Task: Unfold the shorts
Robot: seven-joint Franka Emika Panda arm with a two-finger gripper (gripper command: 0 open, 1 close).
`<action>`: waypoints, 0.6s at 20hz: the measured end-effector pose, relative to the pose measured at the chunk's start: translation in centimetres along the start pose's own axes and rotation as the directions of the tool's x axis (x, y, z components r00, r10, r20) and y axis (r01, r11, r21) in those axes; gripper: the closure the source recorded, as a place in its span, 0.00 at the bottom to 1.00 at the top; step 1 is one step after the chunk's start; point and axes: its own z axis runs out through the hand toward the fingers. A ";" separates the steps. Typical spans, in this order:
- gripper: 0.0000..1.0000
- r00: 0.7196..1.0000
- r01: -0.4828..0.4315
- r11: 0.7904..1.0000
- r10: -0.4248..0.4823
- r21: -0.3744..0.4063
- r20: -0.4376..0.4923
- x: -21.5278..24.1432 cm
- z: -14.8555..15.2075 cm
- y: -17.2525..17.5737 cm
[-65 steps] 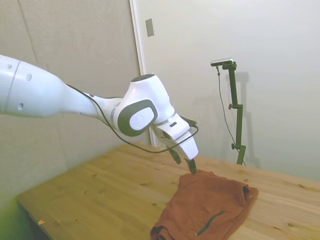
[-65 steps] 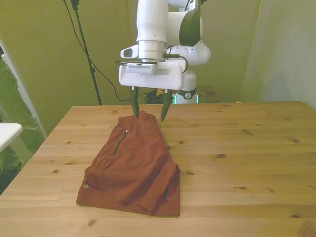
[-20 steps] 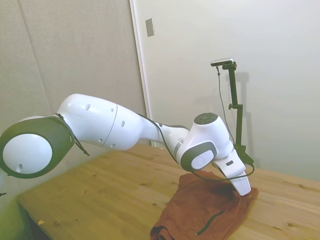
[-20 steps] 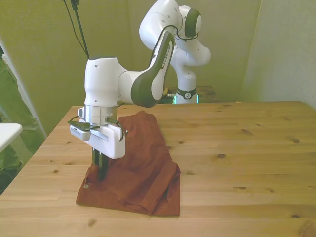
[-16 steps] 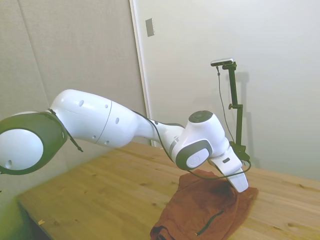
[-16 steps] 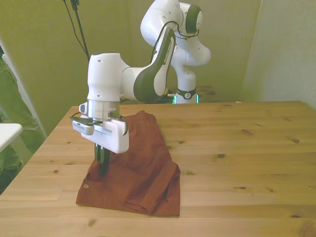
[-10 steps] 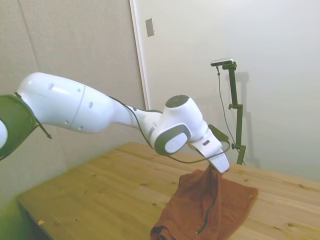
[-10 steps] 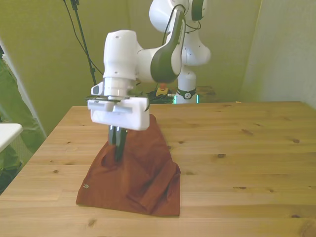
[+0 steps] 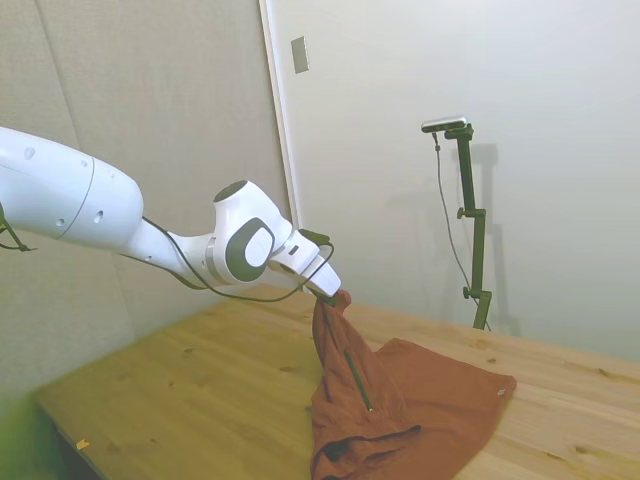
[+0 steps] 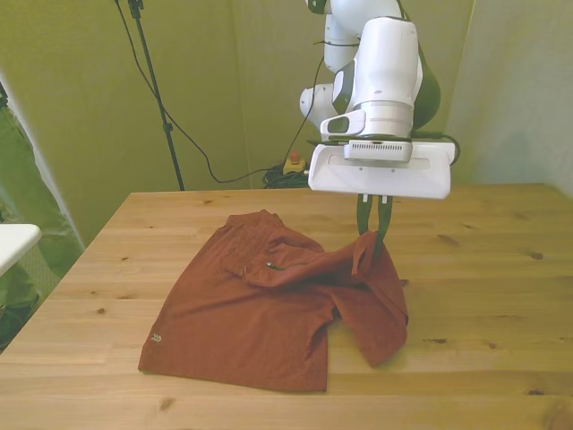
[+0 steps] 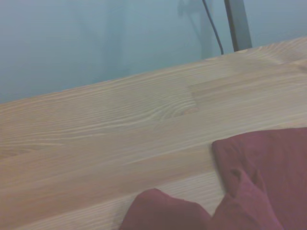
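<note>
We are watching the gripper [image 10: 374, 235] pinching the shorts [image 10: 269, 309], lifting one flap above the table [image 10: 501, 296].

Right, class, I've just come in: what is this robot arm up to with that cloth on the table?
The gripper is shut on one edge of the rust-brown shorts and holds it up above the wooden table. That lifted part hangs toward the front view's right, while the other half lies flat. The shorts are partly opened, not yet spread out.
</note>
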 end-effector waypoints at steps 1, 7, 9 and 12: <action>1.00 1.000 0.012 1.000 -0.012 0.002 -0.003 -0.3 -0.1 -0.3; 1.00 0.993 0.121 0.993 -0.121 0.001 -0.002 -7.6 0.9 -4.4; 0.00 0.986 0.165 0.986 -0.164 -0.024 0.014 -9.9 1.9 -5.3; 0.00 0.978 0.207 0.976 -0.205 -0.069 0.036 -11.7 3.0 -5.8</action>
